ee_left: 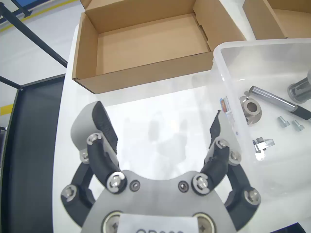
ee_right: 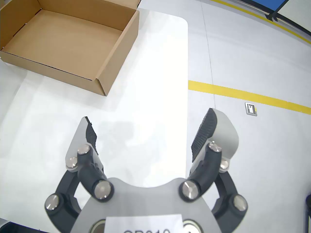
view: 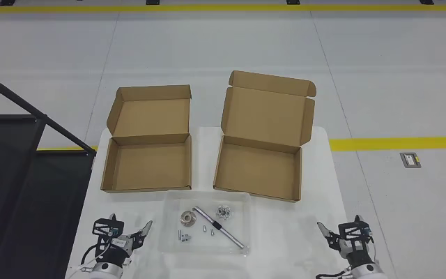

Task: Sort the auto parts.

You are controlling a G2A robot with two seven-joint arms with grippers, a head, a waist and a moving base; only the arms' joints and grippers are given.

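Note:
A clear plastic tray (view: 173, 201) at the table's front middle holds the auto parts: a long metal rod (view: 219, 227), a round flanged hub (view: 187, 217), a gear-like piece (view: 223, 212), two small bolts (view: 207, 228) and a small bracket (view: 185, 236). The left wrist view shows the rod (ee_left: 274, 100), the hub (ee_left: 251, 109), the bolts (ee_left: 290, 123) and the bracket (ee_left: 262, 144). My left gripper (view: 123, 232) (ee_left: 158, 120) stands open over bare table just left of the tray. My right gripper (view: 343, 229) (ee_right: 149, 124) stands open near the table's front right corner.
Two open cardboard boxes sit behind the tray, the left box (view: 146, 167) (ee_left: 150, 44) and the right box (view: 258, 169) (ee_right: 65, 39), both with lids raised. A dark frame (view: 35, 125) stands beside the table's left edge. The table's right edge (ee_right: 187, 78) lies close to my right gripper.

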